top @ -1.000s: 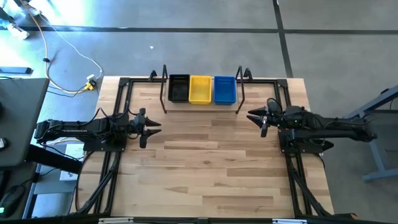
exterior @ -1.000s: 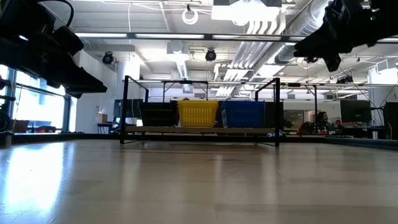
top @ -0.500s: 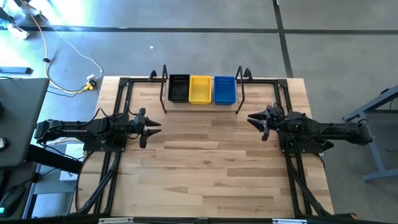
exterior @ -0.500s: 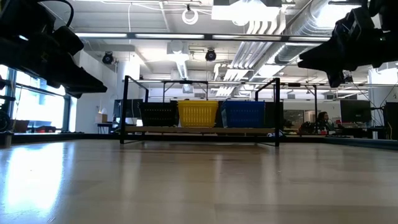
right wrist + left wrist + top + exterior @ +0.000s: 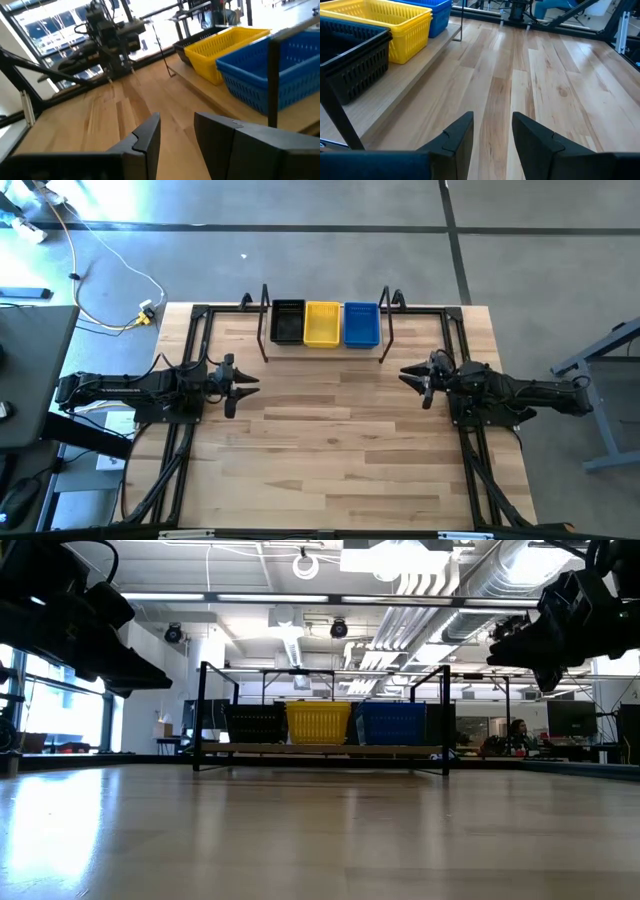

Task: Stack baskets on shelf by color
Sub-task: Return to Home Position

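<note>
The baskets stand side by side on the shelf's plank at the table's far edge: black, yellow, blue. How many are nested in each colour cannot be told. The black wire brackets frame them. My left gripper hovers open above the table's left side, pointing right; its wrist view shows the black, yellow and blue baskets ahead. My right gripper hovers open on the right side, pointing left, with the yellow and blue baskets beside it.
Bare slatted wooden tabletop spreads between the arms and toward the near edge. Black frame rails run along the table's left and right sides. Cables lie on the floor beyond the far left corner.
My right gripper has sunk lower and drawn a little toward the table's near edge and right side, staying open. The baskets have not moved.
</note>
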Tool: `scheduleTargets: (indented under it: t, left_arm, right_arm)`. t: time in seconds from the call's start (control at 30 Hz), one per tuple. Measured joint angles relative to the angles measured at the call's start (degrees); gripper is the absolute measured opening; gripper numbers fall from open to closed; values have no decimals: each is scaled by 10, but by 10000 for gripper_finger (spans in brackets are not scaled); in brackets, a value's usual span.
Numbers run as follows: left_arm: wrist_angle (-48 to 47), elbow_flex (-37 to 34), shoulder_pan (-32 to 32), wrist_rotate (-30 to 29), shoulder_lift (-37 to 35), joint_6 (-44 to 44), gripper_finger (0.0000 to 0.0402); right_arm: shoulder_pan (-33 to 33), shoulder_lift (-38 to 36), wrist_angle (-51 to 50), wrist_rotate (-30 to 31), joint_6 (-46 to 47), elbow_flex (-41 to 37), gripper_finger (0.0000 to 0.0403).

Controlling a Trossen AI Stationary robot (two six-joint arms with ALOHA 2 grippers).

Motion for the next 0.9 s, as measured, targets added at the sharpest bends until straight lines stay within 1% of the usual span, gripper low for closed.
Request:
scheduleTargets:
  t: [0.2,0.33,0.47,0.9]
  left_arm:
    - [0,0,0,0,0,0,125]
    - [0,0,0,0,0,0,125]
    - [0,0,0,0,0,0,125]
    - [0,0,0,0,0,0,125]
  right_arm:
    - [0,-23,-41,6,3,0,105]
    - [0,-33,-43,30,4,0,105]
    - [0,-31,-45,30,-2,0,105]
    - [0,-31,-46,30,79,0,105]
